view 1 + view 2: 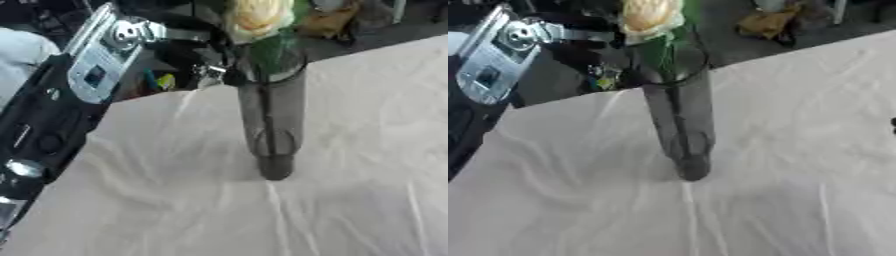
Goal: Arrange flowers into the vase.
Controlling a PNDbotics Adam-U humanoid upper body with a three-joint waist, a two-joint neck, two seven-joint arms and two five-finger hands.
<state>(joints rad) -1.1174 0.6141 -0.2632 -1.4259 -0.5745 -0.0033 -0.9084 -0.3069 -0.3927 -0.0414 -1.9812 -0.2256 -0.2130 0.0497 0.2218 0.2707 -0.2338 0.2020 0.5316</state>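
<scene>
The table (pixel 350 165), covered in a creased white cloth, is filling most of both views and is lying askew — the head camera appears to be tilted, so the far edge is running diagonally. The cloth is giving the vase a flat, plain base to stand on.

The left arm (pixel 61 100), black with silver joints, is entering along the left side and reaching up toward the vase's mouth. That reach is consistent with a flower being fed in or steadied from above — a judgement, not something seen outright.

The vase (pixel 273 120), a tall dark glass cylinder, is standing upright near the far edge of the table, roughly central in the left eye view. Its height is what is keeping the stem vertical.

The flower (pixel 651 17), a pale yellow bloom with green below it, is sitting at the vase's mouth, with its stem seemingly running down inside the glass; how far down it reaches cannot be made out.

The left hand (pixel 210 70) is showing only as dark shapes just beside the rim. Whether its fingers are curled round the stem or already spread cannot be told.

The right hand is only just appearing, as a dark tip at the right edge of the right eye view.

On progress: one flower is looking at least partly placed, and no other flowers are visible on the cloth.
</scene>
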